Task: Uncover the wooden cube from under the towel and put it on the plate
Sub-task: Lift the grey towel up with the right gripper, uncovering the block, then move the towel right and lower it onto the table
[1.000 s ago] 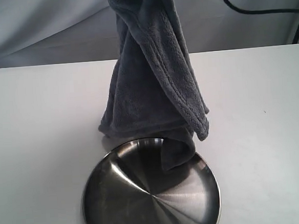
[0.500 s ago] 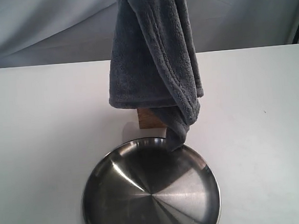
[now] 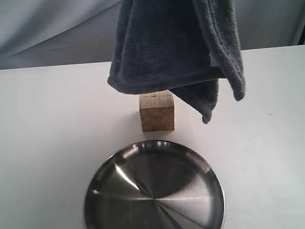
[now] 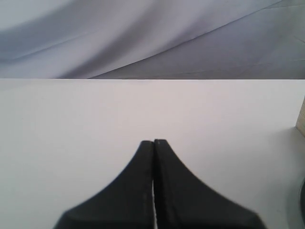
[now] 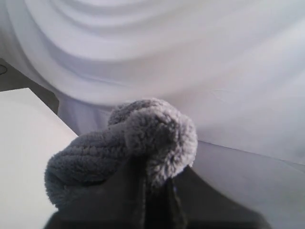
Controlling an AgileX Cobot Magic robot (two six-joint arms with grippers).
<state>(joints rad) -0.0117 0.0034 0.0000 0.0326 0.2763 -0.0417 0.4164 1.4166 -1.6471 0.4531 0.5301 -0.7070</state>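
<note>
wooden cube (image 3: pixel 157 112) uncovered on bench (image 3: pixel 40 154); towel (image 3: pixel 173 39) hangs pinched in my right jaws; left jaws pressed together; plate (image 3: pixel 154 198) placement pending.

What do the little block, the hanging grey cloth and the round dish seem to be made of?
The pale wooden cube looks like unfinished wood: visible grain lines, matte. The dark grey plush towel is probably fleece: fuzzy pile, soft folds. The round shiny plate is likely stainless steel: mirror-like radial reflections.

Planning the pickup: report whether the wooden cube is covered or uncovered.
Uncovered. The towel hangs bunched above the table; the wooden cube shows its front and top bare below the hem.
</note>
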